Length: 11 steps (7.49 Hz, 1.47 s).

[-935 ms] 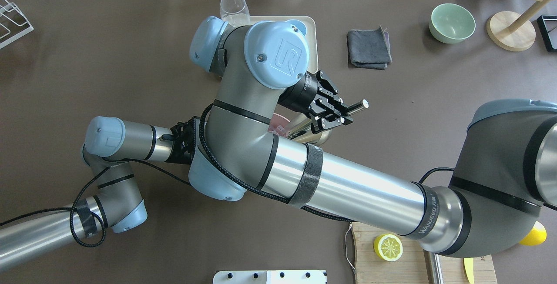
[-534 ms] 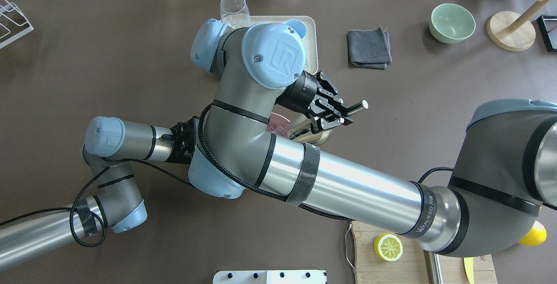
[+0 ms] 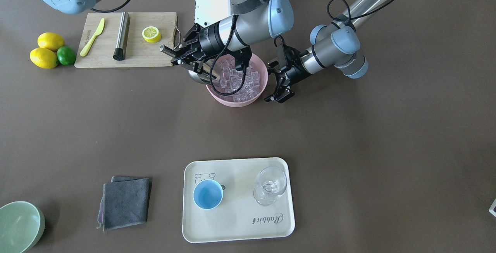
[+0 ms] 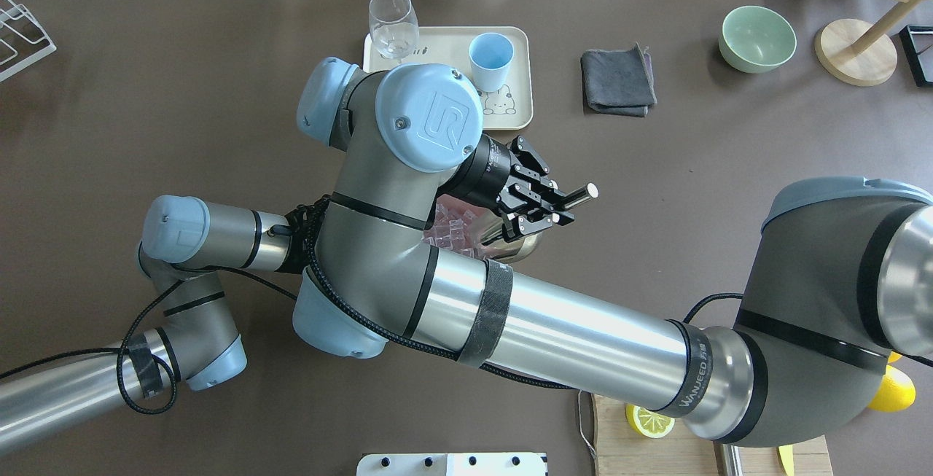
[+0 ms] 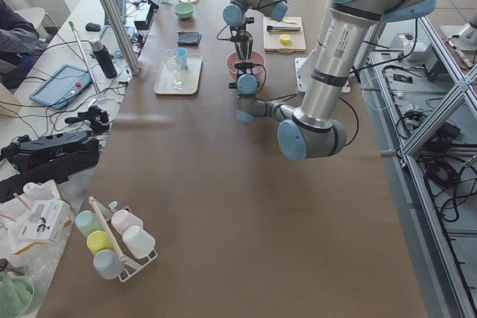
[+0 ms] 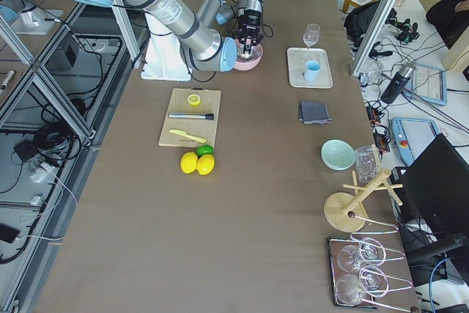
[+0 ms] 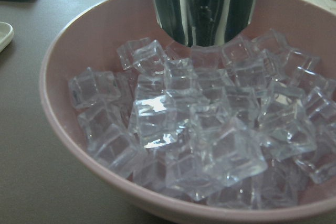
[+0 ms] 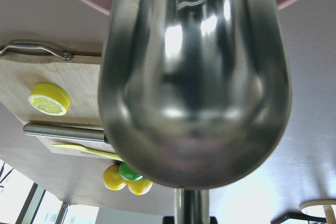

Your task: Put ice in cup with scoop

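The ice [image 3: 242, 80] fills a pink bowl [image 3: 236, 104] at mid table; it also shows in the left wrist view [image 7: 199, 129]. My right gripper [image 3: 186, 57] is shut on the handle of the steel scoop [image 3: 199, 75], whose trough dips at the bowl's edge onto the ice [image 7: 205, 3]. The trough fills the right wrist view [image 8: 194, 77]. My left gripper [image 3: 281, 86] is open, right beside the bowl's other side. The light blue cup [image 3: 208, 193] stands empty on a cream tray [image 3: 240, 222], far from both grippers; the overhead view shows the cup [image 4: 490, 58] too.
A clear stemmed glass [image 3: 270, 185] stands on the tray beside the cup. A cutting board [image 3: 155, 57] carries a lemon half, a steel cylinder and a yellow knife. Lemons and a lime [image 3: 50, 51], a grey cloth [image 3: 126, 202] and a green bowl [image 3: 19, 226] lie around.
My right arm has swung back toward the robot and a little left, carrying the scoop along over the bowl; the cup and tray now show uncovered. The left arm has not moved.
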Motion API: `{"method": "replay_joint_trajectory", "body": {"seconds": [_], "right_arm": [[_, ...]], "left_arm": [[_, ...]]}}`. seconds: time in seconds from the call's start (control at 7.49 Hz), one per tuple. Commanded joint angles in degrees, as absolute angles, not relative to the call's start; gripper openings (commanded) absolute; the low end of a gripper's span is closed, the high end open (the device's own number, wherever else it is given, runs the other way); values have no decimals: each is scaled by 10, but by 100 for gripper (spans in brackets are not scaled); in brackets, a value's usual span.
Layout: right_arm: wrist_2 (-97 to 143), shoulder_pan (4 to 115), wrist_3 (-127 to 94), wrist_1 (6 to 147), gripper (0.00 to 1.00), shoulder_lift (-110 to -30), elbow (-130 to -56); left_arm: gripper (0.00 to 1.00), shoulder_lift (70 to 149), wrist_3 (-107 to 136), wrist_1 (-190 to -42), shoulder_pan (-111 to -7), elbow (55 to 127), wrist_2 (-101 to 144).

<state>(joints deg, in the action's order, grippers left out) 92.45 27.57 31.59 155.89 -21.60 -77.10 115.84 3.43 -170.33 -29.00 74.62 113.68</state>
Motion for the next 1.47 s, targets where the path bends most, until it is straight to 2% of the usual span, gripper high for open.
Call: {"method": "replay_joint_trajectory", "body": {"seconds": [0.0,0.67,1.34], "right_arm": [[925,267,309,1550,0,-214,-764],[932,266,276,1479,0,-219,-750],[946,265,250,1412,0,-264,-821]], "left_arm": [[98,1158,34,-1703,-290,746,1136],[98,1158,33,-1702,-290,741,1137],[98,1158,30,-1702,-287,736,1137]]}}
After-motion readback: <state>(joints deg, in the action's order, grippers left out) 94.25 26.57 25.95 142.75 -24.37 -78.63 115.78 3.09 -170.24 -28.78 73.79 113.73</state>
